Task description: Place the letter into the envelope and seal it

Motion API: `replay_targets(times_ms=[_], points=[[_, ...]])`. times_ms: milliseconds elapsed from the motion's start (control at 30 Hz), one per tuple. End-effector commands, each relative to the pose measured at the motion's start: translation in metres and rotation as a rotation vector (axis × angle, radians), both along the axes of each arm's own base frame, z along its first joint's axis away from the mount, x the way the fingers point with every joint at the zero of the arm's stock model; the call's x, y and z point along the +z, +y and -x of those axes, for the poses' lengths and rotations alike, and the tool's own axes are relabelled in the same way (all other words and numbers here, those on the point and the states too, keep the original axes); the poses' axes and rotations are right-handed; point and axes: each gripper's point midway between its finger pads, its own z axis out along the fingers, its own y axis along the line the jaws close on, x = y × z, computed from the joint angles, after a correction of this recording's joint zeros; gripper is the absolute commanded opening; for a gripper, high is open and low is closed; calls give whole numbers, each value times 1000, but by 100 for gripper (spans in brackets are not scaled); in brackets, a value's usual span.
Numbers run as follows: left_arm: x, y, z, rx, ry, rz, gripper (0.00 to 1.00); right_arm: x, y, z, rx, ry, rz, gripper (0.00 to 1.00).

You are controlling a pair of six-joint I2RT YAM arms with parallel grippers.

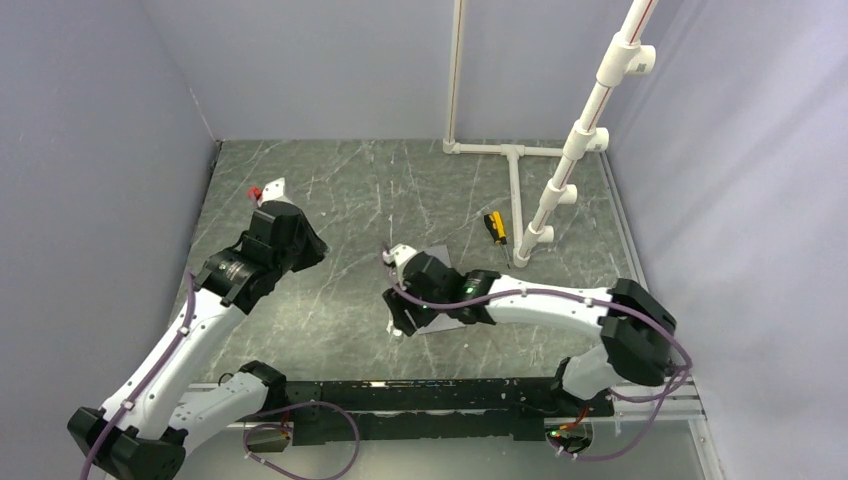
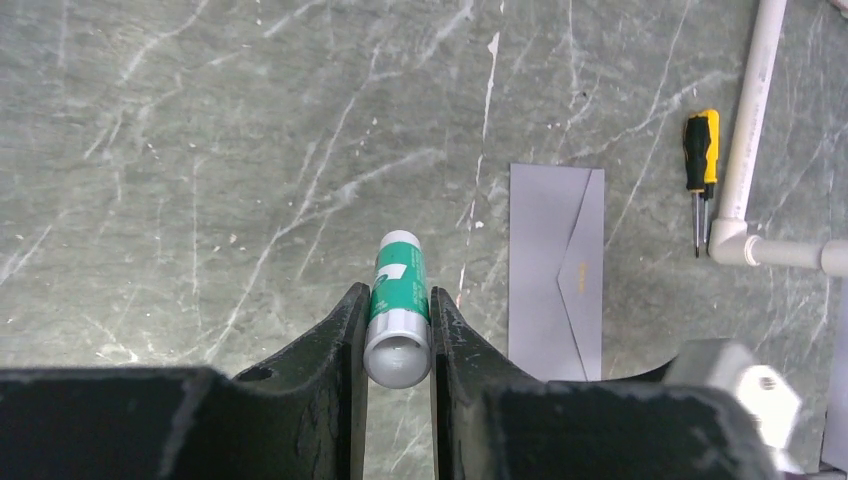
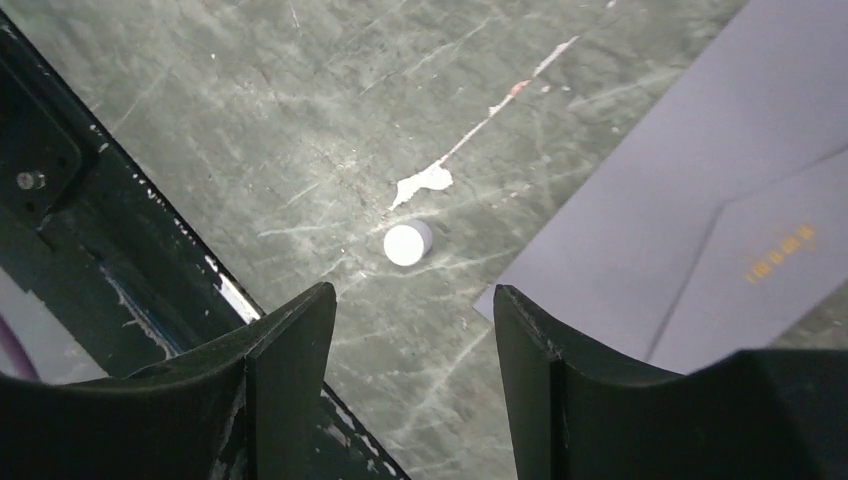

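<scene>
Two sets of jaws: the left jaws pinch a green glue stick (image 2: 398, 285) above the desk (image 2: 200, 150); the right jaws gape empty over a small white cap (image 3: 407, 243), just beside the flat grey envelope (image 3: 690, 200).

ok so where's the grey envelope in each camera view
top external: envelope sits mid-picture, mostly hidden under the right arm.
left wrist: right of centre, seen whole, with the pointed flap seam facing up.
right wrist: upper right, cut off by the picture's edge.
shared landmark: the yellow-and-black screwdriver lies just right of the envelope in the top and left wrist views; it is not in the right wrist view.
</scene>
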Motion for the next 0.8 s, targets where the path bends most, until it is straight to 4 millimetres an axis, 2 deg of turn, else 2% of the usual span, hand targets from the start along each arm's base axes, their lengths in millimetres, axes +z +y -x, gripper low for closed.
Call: replay_targets(times_ms=[0,133,467,767], points=[[7,15,-2,78,-46,-16,2,0,20,-6,-88,-31,40,63],[5,14,0,70,-43,-17,2,-19,28,-2,-95,-30,120,62],[7,17,-1,70,-54,-32,2,-43,40,6,-46,-22,204,43],[5,19,2,72,-54,-37,3,-54,39,15,-42,21,240,42]])
